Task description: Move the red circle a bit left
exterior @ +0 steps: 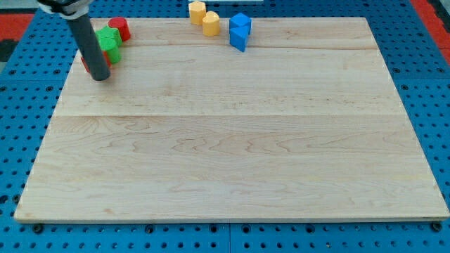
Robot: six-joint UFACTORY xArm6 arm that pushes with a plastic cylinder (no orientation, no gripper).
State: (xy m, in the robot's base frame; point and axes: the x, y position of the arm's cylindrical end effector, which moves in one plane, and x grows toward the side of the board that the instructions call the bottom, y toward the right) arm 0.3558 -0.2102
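My tip rests on the wooden board near its top left corner. A red block shows just at the rod's left side, touching it and mostly hidden by it; its shape cannot be made out. A second red block, rounded, sits at the board's top edge, up and to the right of my tip. Two green blocks lie between the rounded red block and my tip, close to the rod's right side.
Two yellow blocks stand at the top edge near the middle. Two blue blocks sit just right of them. A blue perforated table surrounds the board.
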